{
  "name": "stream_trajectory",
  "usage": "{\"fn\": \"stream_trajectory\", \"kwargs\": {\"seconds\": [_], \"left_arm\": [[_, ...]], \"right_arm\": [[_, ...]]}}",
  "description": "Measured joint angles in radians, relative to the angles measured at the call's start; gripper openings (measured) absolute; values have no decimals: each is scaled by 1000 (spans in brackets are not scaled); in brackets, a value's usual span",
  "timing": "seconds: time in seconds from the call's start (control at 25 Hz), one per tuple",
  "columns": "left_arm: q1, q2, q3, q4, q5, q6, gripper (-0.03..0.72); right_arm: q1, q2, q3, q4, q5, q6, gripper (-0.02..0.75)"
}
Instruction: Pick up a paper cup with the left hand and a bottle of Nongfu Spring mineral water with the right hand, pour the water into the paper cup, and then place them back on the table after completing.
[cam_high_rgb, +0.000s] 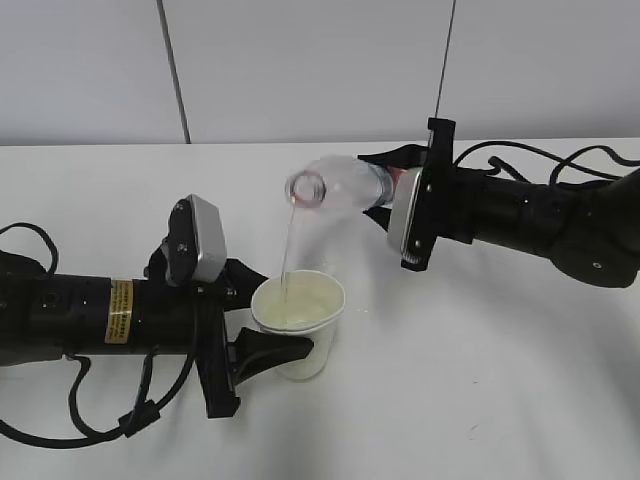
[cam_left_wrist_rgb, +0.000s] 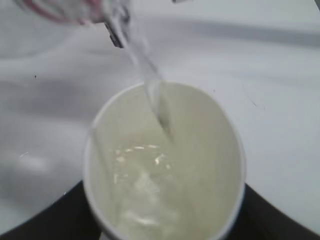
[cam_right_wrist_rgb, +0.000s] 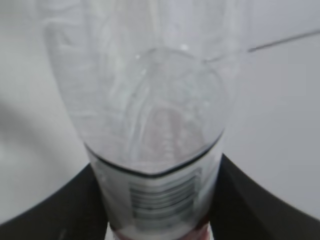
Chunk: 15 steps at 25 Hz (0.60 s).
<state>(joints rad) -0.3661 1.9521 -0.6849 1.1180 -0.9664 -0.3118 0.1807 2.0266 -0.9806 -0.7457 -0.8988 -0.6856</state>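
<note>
The paper cup (cam_high_rgb: 298, 325) is the landmark here: it sits low over the white table (cam_high_rgb: 480, 400), clasped round its upper wall by the left hand (cam_high_rgb: 262, 325), whose black fingers close on either side of it. Above the cup and toward the wall behind, the right hand (cam_high_rgb: 390, 185) grips the Nongfu Spring bottle (cam_high_rgb: 345, 187) by its labelled body, tipped nearly flat with its open mouth pointing down toward the cup. A thin stream of water (cam_high_rgb: 288, 250) falls from the mouth to the cup's far inner wall, and the left wrist view shows a shallow pool already gathered at the bottom.

The cup looks thin and soft — a hard squeeze would likely oval the rim or buckle the wall, and it grows heavier as it fills, so a gentle grip seems sensible. The bottle is clear thin plastic, probably crushable and getting lighter as it drains; the hold over the label, seen in the right wrist view with dark fingers (cam_right_wrist_rgb: 245, 200) at both sides, suits it.

Around the cup the table shows nothing else nearby; only the left arm's cables (cam_high_rgb: 90, 425) trail beside it, away from the bottle. The bottle mouth hangs above the rim without touching — tipping back upright should meet no obstacle, I judge.
</note>
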Motion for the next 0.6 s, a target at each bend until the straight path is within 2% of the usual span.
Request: {"fn": "stream_trajectory", "kwargs": {"seconds": [0.12, 0.24, 0.36, 0.6], "left_arm": [[6, 0, 0, -80, -1, 1, 403], [21, 0, 0, -216, -1, 16, 403], [29, 0, 0, -334, 4, 55, 403], [29, 3, 0, -443, 11, 105, 403]], "right_arm": [[0, 0, 1, 20, 0, 432, 394], [0, 0, 1, 20, 0, 735, 394], [0, 0, 1, 18, -1, 879, 394], [0, 0, 1, 6, -1, 1068, 391]]}}
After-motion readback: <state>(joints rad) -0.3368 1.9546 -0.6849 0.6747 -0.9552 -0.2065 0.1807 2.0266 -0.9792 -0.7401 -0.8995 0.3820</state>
